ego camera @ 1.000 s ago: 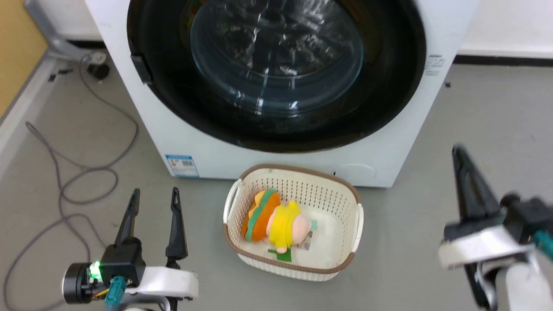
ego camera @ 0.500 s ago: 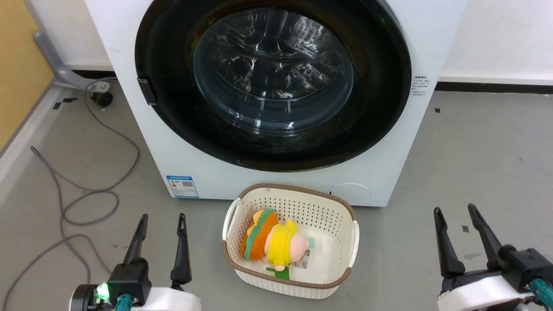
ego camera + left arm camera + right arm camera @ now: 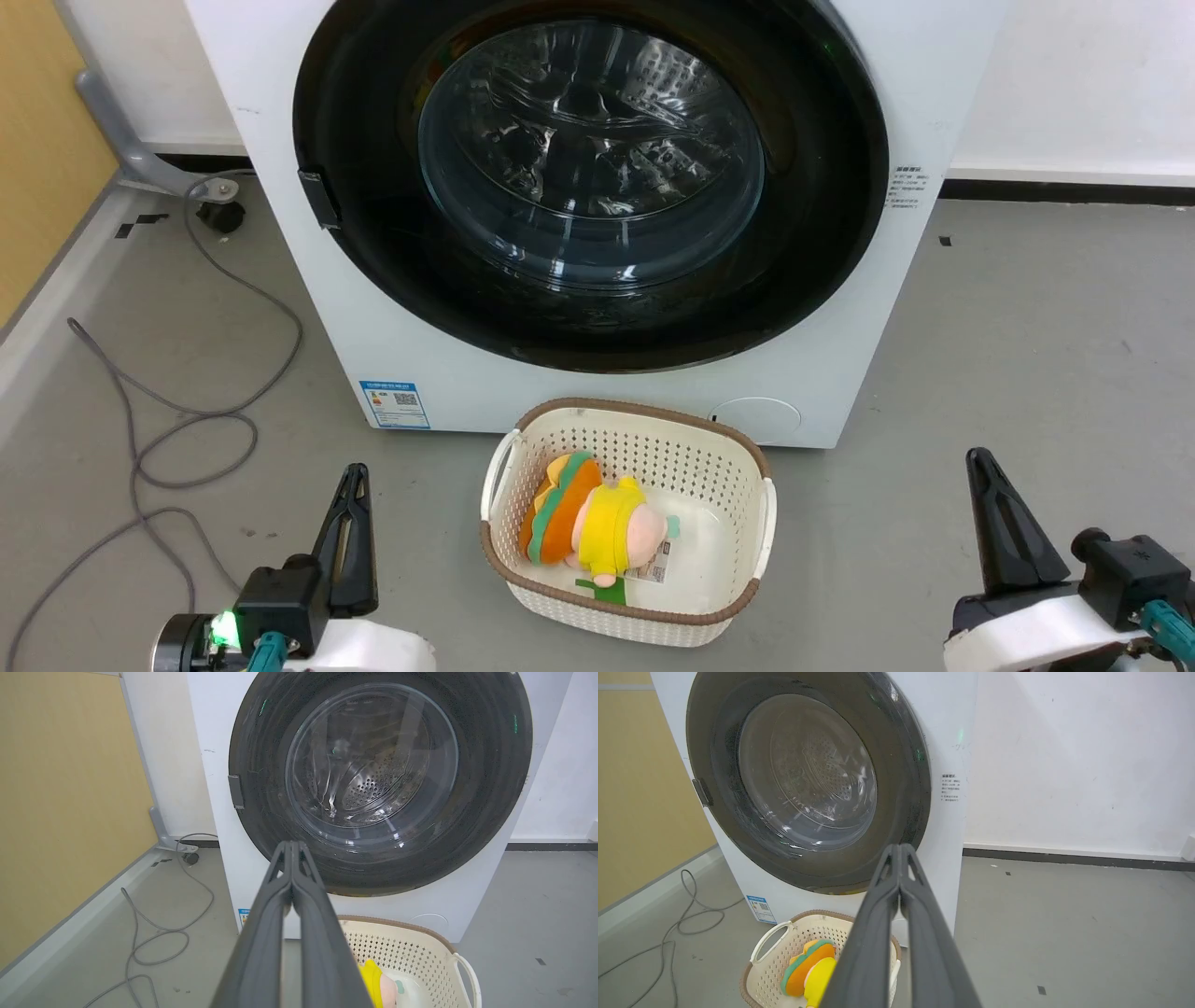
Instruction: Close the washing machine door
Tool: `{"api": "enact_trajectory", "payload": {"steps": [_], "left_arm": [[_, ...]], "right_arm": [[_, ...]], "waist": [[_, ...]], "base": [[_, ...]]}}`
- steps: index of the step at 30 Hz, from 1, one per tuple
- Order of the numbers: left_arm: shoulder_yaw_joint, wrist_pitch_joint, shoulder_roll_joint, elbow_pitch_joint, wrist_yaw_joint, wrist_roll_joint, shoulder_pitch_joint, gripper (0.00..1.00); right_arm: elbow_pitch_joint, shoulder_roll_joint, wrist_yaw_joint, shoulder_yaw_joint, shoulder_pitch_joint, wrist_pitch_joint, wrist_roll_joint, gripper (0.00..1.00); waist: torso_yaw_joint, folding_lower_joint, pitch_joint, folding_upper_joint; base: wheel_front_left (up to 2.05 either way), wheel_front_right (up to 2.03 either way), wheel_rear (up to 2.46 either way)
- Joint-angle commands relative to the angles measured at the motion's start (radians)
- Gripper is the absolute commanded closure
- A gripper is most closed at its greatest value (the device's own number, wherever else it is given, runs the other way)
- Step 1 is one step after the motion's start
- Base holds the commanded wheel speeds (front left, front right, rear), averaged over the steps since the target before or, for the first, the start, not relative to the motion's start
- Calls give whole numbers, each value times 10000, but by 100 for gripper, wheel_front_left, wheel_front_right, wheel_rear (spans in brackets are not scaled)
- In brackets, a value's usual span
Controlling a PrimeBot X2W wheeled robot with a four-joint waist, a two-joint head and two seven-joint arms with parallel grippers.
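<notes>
Glossy black round door (image 3: 826,187) flush on white washer (image 3: 341,359); perforated basket (image 3: 653,446) just before it; left gripper (image 3: 350,523) and right gripper (image 3: 1004,527) clenched, empty.

The left jaws are two long, tapering dark-grey fingers (image 3: 347,541) on a black block (image 3: 280,597), with a green light (image 3: 222,630), a teal plug (image 3: 266,649) and a glossy white wrist shell (image 3: 373,649). The right jaws look alike, with dark fingers (image 3: 1008,541), a black housing (image 3: 1130,574), a teal connector (image 3: 1167,623) and a white shell (image 3: 1036,630).
</notes>
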Motion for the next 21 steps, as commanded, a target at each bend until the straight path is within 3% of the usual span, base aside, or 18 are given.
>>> {"api": "enact_trajectory", "payload": {"steps": [1, 21], "left_arm": [[14, 58, 1, -33, -39, 31, -24, 100], [63, 447, 2, -123, -113, 89, -66, 100]], "right_arm": [[-79, 4, -1, 27, 13, 44, -52, 100], [-272, 12, -2, 141, 36, 434, -190, 100]], "waist": [[-4, 1, -1, 0], [-49, 1, -18, 0]], "base": [[0, 0, 0], [0, 0, 0]]}}
